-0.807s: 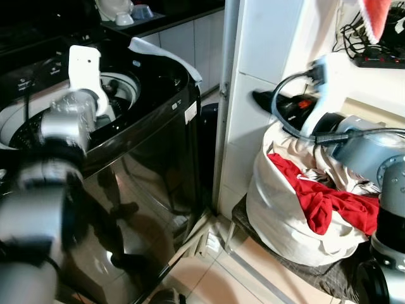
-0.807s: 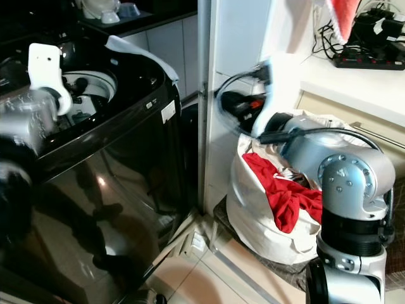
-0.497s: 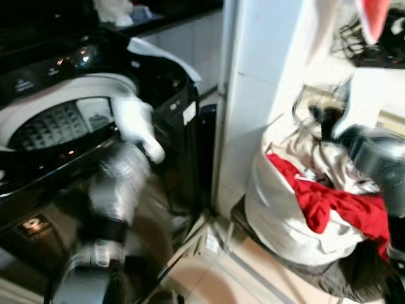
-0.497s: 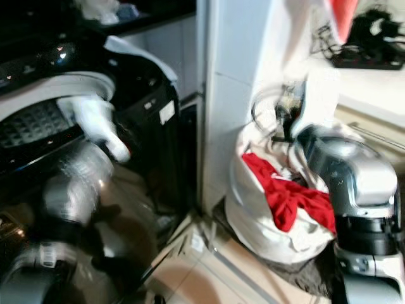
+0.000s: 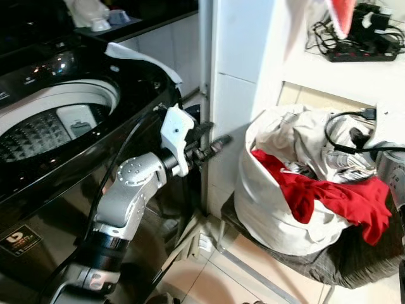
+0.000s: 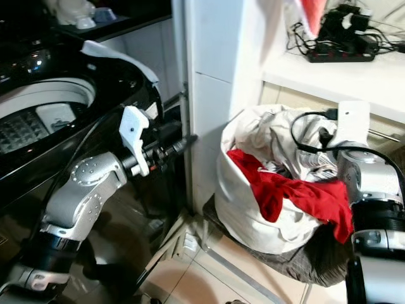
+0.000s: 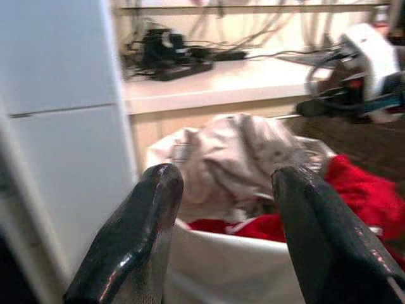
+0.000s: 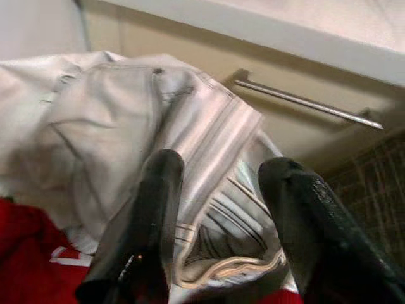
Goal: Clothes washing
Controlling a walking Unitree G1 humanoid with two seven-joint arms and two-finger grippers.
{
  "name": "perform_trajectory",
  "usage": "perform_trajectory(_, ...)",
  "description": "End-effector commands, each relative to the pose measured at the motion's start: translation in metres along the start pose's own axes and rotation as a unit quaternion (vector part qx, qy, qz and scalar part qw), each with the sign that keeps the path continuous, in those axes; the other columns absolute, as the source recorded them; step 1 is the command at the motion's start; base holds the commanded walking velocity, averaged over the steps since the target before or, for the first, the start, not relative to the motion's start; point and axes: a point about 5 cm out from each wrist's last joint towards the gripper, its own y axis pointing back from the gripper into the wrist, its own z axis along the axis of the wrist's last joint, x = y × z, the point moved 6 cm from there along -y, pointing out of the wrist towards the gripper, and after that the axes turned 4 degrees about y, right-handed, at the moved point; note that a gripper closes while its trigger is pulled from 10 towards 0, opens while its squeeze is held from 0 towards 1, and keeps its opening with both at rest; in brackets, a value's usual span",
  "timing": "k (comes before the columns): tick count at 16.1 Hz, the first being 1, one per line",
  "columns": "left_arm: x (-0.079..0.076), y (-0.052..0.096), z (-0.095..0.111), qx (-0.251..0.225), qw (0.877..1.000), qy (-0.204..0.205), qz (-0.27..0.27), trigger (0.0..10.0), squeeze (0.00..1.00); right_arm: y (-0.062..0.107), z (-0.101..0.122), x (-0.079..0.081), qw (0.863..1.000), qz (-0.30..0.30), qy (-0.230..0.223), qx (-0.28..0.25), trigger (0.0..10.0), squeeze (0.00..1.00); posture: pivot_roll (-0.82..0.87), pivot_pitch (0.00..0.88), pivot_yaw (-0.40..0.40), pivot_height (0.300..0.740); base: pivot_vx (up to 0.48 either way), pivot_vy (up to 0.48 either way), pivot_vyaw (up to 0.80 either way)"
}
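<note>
Beside the open top-loading washing machine (image 5: 57, 120), our left end effector (image 5: 212, 147) points, fingers apart and empty, toward the white laundry bag (image 5: 266, 202); our right end effector (image 8: 221, 209) hovers spread over its striped garment (image 8: 209, 164). Picking clothes comes next, we judge.

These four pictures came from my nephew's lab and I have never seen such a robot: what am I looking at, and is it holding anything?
It is a walking robot with two silver arms doing laundry. The two wide pictures come from cameras in its head; the two close ones look along each gripper's black fingers. On its left stands a black washing machine with the lid up. Ahead sits a white laundry bag full of clothes, a red garment on top. The left gripper reaches toward the bag, open and holding nothing. The right gripper hovers open over a pale striped cloth in the bag.
</note>
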Motion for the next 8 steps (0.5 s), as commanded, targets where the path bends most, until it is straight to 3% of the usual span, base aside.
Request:
perform_trajectory(1,-0.011,0.002,-0.001,0.009,0.999,0.007,-0.031,10.0,0.0,-0.002,0.004,-0.006,1.0,-0.011,-0.004,-0.006,10.0,1.0,0.02,0.0,0.047,0.74,0.0,0.0,0.0)
perform_trajectory(3,-0.027,0.005,-0.006,0.034,0.996,0.016,-0.078,10.0,0.0,-0.008,-0.002,-0.007,1.0,-0.014,-0.001,-0.003,10.0,1.0,0.02,0.0,0.048,0.74,0.0,0.0,0.0)
perform_trajectory(8,-0.032,0.009,-0.008,0.052,0.994,0.023,-0.097,10.0,0.0,-0.015,-0.03,0.003,0.999,0.008,-0.024,0.034,10.0,1.0,0.03,0.0,0.048,0.74,0.0,0.0,0.0)
